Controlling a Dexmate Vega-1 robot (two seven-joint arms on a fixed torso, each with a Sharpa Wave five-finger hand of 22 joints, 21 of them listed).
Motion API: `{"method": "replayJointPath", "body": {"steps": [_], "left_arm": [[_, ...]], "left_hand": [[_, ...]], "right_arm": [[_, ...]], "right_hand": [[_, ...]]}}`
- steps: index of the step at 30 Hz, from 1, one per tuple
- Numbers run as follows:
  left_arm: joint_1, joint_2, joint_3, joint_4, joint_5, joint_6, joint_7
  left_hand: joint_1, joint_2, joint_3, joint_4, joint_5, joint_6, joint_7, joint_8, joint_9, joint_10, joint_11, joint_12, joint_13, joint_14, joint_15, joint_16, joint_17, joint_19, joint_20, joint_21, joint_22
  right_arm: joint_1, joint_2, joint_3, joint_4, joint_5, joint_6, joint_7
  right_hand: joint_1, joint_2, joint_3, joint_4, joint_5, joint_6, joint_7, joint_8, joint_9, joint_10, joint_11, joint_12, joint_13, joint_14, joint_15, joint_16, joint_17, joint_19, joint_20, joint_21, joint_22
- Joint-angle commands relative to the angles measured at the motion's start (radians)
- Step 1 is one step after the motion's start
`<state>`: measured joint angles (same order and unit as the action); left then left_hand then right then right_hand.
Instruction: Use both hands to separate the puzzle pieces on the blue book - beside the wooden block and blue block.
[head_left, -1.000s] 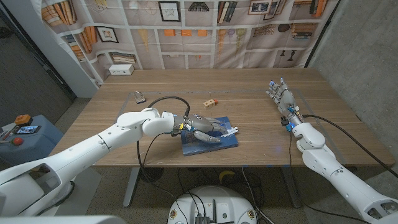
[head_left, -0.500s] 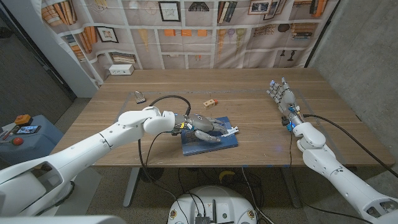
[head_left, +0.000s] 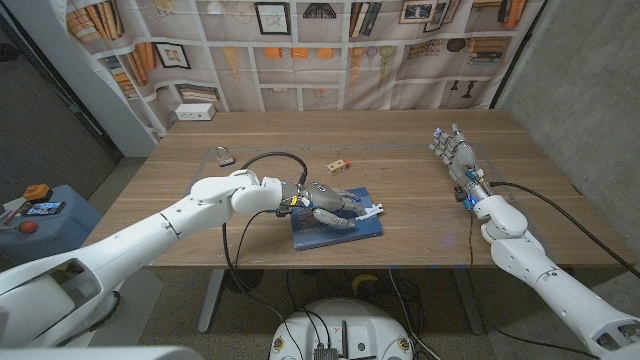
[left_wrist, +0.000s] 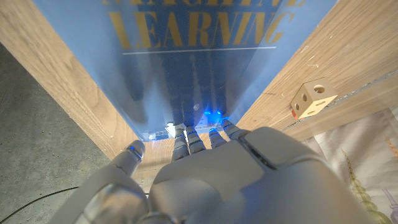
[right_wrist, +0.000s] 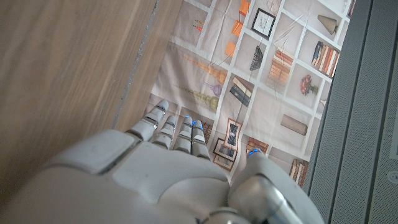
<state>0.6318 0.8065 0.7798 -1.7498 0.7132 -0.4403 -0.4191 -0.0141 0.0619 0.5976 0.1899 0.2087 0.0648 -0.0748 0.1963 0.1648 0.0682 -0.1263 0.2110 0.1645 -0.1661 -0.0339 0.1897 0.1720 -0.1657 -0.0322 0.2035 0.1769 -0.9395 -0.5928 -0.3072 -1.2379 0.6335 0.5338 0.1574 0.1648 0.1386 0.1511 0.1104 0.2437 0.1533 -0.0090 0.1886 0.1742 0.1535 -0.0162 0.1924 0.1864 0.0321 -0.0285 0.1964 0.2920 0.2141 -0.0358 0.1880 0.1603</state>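
Almost no change vs the earlier frames: right forearm sits a touch further right in head view, hands and objects as before.

Blue book (head_left: 340, 228) lies flat near the table's (head_left: 420, 200) front edge, centre-left. Cover is blue w/ yellow lettering, "LEARNING" readable in left wrist view (left_wrist: 205, 37). Puzzle pieces (head_left: 372, 211) show as a small white bit at the middle of the book's right edge, just past the left hand's fingertips; too small to tell shape or how many.

Left hand (head_left: 332, 203) rests over the book, fingers stretched out along the cover; left wrist view (left_wrist: 205, 168) shows fingertips down on the blue cover. It's not pinching anything.

Right hand (head_left: 452, 152) is well apart on the table's right side, fingers extended and slightly spread, holding nothing.

Counts: 1 book, 1 wooden block (head_left: 339, 165) w/ holes, just behind the book, also in left wrist view (left_wrist: 313, 99). 1 small dark object (head_left: 226, 156) far left on the table.
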Motion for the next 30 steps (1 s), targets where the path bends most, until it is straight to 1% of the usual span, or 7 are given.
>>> {"method": "replayJointPath", "body": {"steps": [1,10,13,17,21,25,30], "left_arm": [[-0.009,-0.001,0.006,0.003,0.004,0.006,-0.016],[-0.02,-0.006,0.011,0.01,0.008,0.006,-0.023],[-0.022,-0.009,0.013,0.01,0.011,0.007,-0.022],[-0.023,-0.011,0.015,0.008,0.014,0.012,-0.025],[-0.023,-0.009,0.015,0.004,0.01,0.02,-0.035],[-0.021,-0.007,0.015,-0.001,0.009,0.028,-0.041],[-0.021,-0.009,0.017,-0.002,0.01,0.034,-0.045]], "left_hand": [[0.003,0.129,0.008,0.003,0.004,0.01,-0.005,0.005,0.005,0.008,-0.003,0.003,0.005,-0.059,-0.08,0.006,0.003,-0.174,-0.088,0.005,0.002],[0.004,0.128,0.012,0.002,0.003,0.032,-0.002,0.004,0.005,0.03,-0.005,0.004,0.006,-0.04,-0.079,0.007,0.003,-0.166,-0.084,0.006,0.002],[0.004,0.128,0.013,0.002,0.003,0.035,-0.002,0.003,0.005,0.034,-0.006,0.005,0.006,-0.037,-0.08,0.006,0.003,-0.166,-0.083,0.006,0.002],[0.004,0.128,0.014,0.002,0.003,0.039,-0.003,0.002,0.005,0.038,-0.008,0.004,0.006,-0.034,-0.082,0.006,0.003,-0.165,-0.083,0.006,0.002],[0.004,0.127,0.015,0.002,0.003,0.042,-0.004,0.001,0.005,0.042,-0.009,0.003,0.006,-0.03,-0.082,0.005,0.002,-0.161,-0.082,0.007,0.002],[0.004,0.127,0.016,0.001,0.003,0.044,-0.003,0.0,0.005,0.044,-0.01,0.003,0.006,-0.028,-0.083,0.005,0.002,-0.16,-0.081,0.007,0.002],[0.005,0.126,0.017,0.001,0.003,0.047,-0.003,-0.001,0.005,0.044,-0.01,0.001,0.006,-0.023,-0.084,0.005,0.002,-0.157,-0.08,0.007,0.001]], "right_arm": [[-0.012,-0.049,-0.015,-0.047,-0.059,-0.026,-0.021],[-0.032,-0.087,-0.024,-0.101,-0.133,-0.039,-0.072],[-0.035,-0.092,-0.026,-0.104,-0.154,-0.026,-0.084],[-0.041,-0.109,-0.029,-0.119,-0.197,-0.021,-0.106],[-0.045,-0.128,-0.034,-0.13,-0.243,-0.006,-0.118],[-0.051,-0.144,-0.036,-0.142,-0.288,0.01,-0.136],[-0.059,-0.17,-0.037,-0.164,-0.34,0.015,-0.153]], "right_hand": [[0.0,-0.004,0.008,-0.002,-0.001,0.009,-0.001,0.0,0.003,0.001,-0.007,-0.001,0.0,0.0,-0.003,0.006,0.001,0.007,-0.001,0.0,0.005],[0.003,-0.003,0.012,-0.005,-0.001,0.012,-0.006,0.001,0.003,0.004,-0.009,0.0,0.0,0.003,-0.006,0.007,-0.003,0.009,-0.003,0.0,0.005],[0.005,-0.003,0.015,-0.007,-0.001,0.015,-0.008,0.002,0.003,0.007,-0.008,0.001,0.0,0.005,-0.007,0.007,-0.005,0.011,-0.004,0.0,0.005],[0.009,-0.004,0.018,-0.011,-0.001,0.022,-0.014,0.004,0.003,0.013,-0.006,0.003,0.0,0.007,-0.008,0.007,-0.009,0.013,-0.004,0.001,0.005],[0.017,-0.007,0.023,-0.019,-0.002,0.023,-0.018,0.004,0.003,0.016,-0.008,0.004,0.0,0.011,-0.011,0.008,-0.014,0.016,-0.005,0.001,0.005],[0.025,-0.012,0.026,-0.028,-0.003,0.027,-0.031,0.005,0.003,0.021,-0.006,0.004,0.001,0.013,-0.012,0.007,-0.019,0.018,-0.004,0.001,0.005],[0.034,-0.02,0.029,-0.039,-0.005,0.031,-0.039,0.005,0.003,0.023,-0.006,0.005,0.001,0.015,-0.013,0.007,-0.024,0.02,-0.003,0.0,0.005]]}}
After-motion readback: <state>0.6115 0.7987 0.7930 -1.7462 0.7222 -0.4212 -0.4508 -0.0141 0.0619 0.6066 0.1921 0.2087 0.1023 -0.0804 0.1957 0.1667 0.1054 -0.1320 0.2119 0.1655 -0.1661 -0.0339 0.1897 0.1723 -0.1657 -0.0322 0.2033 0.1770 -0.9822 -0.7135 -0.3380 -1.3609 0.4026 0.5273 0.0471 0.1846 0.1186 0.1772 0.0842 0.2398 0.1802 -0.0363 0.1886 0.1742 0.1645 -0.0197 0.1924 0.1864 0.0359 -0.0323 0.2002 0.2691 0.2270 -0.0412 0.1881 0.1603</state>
